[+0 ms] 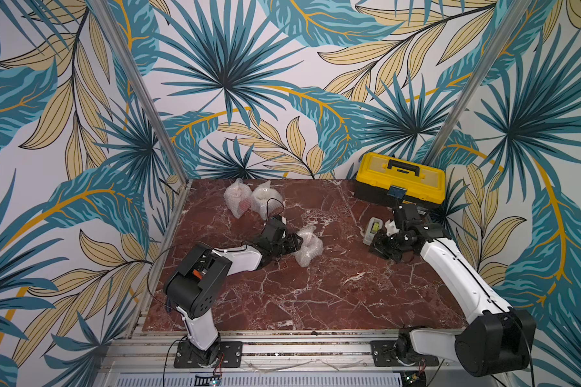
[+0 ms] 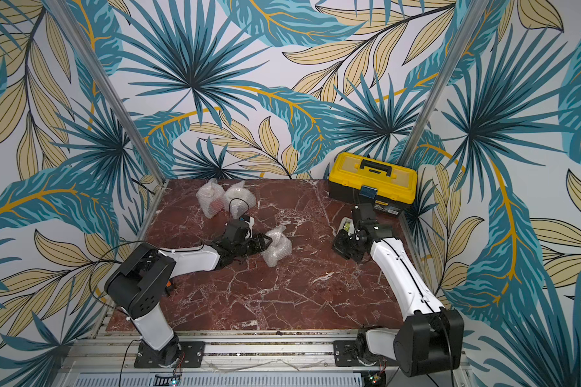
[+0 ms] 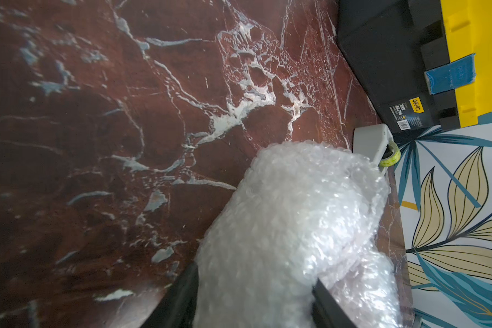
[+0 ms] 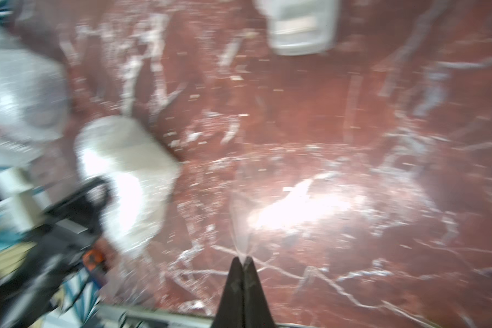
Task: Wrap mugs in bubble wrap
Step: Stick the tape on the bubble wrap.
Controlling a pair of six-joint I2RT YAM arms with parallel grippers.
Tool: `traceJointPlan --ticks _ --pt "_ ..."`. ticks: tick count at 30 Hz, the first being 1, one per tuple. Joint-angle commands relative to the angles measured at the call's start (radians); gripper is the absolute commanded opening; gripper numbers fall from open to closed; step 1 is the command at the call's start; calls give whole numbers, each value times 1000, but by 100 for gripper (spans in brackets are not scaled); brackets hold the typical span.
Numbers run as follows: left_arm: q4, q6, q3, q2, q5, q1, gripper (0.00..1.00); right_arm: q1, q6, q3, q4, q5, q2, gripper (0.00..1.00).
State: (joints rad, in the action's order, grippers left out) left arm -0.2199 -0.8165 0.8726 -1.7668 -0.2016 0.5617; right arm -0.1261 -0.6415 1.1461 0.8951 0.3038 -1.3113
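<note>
A lumpy bundle of bubble wrap (image 1: 309,246) (image 2: 277,246) (image 3: 296,221) lies on the marble table, left of centre. My left gripper (image 1: 295,244) (image 2: 263,243) (image 3: 256,301) is shut on its near end, one black finger on each side. Two more bubble wrap bundles (image 1: 237,197) (image 1: 265,199) stand together at the back left. Red shows through one of them (image 2: 215,204). No bare mug is visible. My right gripper (image 1: 376,250) (image 2: 341,248) (image 4: 242,258) is raised at the right, jaws pressed together. A thin translucent strip, like clear tape, sticks out from its tips.
A grey tape dispenser (image 1: 372,229) (image 2: 346,228) (image 3: 372,142) (image 4: 301,28) with a greenish roll sits just beyond the right gripper. A yellow and black toolbox (image 1: 399,181) (image 2: 373,181) (image 3: 381,56) fills the back right corner. Patterned walls close in the table.
</note>
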Motion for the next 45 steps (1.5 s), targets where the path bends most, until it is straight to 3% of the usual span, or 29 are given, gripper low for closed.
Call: traceJointPlan --ticks 1,6,14,18,22,33,45 --pt "173 51 -18 -60 -5 20 54 -73 -53 86 -25 123 -70 0" --pt "174 49 -15 -66 -6 22 54 -186 -97 264 -124 194 -225 0" --pt "173 42 -12 -69 -7 26 54 -300 -109 525 -141 201 -460 0" --pt "173 40 -9 -71 -6 28 54 -341 -101 581 -130 190 -522 0" --pt "173 39 -8 -71 -8 29 54 -368 -98 548 -131 173 -536 0" --pt "174 34 -8 -75 -11 29 54 -397 -124 272 -228 143 -468 0" --pt "173 28 -9 -79 -7 29 54 -399 -68 200 -196 99 -468 0"
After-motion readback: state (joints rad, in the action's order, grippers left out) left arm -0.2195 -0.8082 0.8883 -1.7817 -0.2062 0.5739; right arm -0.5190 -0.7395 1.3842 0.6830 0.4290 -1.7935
